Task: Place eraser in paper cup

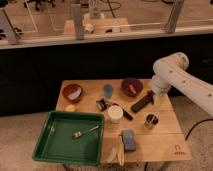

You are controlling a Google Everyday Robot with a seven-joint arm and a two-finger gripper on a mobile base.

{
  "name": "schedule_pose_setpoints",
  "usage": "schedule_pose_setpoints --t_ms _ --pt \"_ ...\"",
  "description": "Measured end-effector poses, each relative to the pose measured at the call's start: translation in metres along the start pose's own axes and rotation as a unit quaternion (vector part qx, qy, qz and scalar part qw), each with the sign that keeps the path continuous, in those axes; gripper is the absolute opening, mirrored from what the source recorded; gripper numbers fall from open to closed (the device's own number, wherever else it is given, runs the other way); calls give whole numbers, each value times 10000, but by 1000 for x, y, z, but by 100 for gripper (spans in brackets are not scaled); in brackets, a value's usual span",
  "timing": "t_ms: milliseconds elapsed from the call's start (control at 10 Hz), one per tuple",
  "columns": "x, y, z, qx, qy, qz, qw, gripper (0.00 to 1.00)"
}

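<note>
Wooden table [165,145] on speckled floor [20,130]; dark wall [50,70] behind (glass panels [140,15] above).

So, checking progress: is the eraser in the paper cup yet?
No, the eraser lies on the table, apart from the cup, with the gripper still high above the table.

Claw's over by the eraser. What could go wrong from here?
1. The open claw is still high above the table; if it grips the eraser at one end, not its middle, the long bar may swing or slip.
2. The marker lies right beside the paper cup and the can stands close by; either could get knocked.
3. The bar looks long for the small cup and may tip it.
</note>
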Motion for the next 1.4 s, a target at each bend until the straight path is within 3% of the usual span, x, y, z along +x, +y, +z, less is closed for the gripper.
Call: schedule_pose_setpoints --t_ms 500,900,1400 --pt "-11 -7 27 48 72 -373 9993 80" --pt "-39 -7 75 -102 35 -1180 9930 80" --pt "-55 -9 107 -385 -58 -1633 9858 80"
